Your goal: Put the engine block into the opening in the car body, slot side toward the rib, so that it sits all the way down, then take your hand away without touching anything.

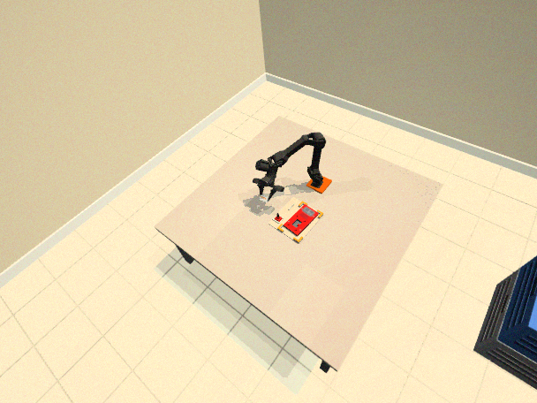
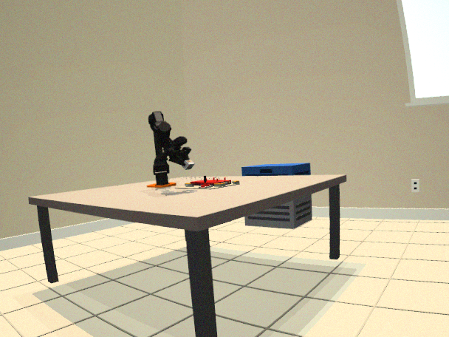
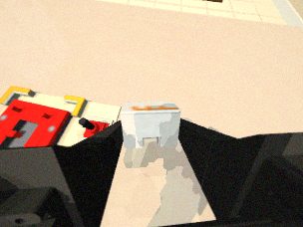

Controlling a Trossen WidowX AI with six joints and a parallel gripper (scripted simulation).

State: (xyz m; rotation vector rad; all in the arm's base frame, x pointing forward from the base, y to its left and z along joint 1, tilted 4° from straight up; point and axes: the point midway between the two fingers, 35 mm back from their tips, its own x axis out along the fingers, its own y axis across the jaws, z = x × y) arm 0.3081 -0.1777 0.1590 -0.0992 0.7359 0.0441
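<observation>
My gripper [image 1: 265,197] [image 2: 189,165] [image 3: 150,123] is shut on the engine block [image 1: 263,198] [image 2: 190,164] [image 3: 151,119], a pale grey block with an orange mark. It holds the block tilted above the table, beside the board. A small notch shows at the block's lower edge in the wrist view. The red car body [image 1: 306,217] [image 2: 218,182] [image 3: 59,115] lies flat on the board, at the left in the wrist view. Its opening [image 1: 297,224] [image 3: 26,132] shows grey inside, with a red rib reaching in. The block is apart from the car body.
The cream board [image 1: 290,206] [image 3: 102,111] carries yellow corner brackets [image 1: 298,239] [image 3: 75,103]. A small red piece with an upright black knob [image 1: 277,216] [image 2: 204,179] [image 3: 87,123] stands between the block and the car body. The arm's orange base plate [image 1: 326,186] [image 2: 151,185] is behind.
</observation>
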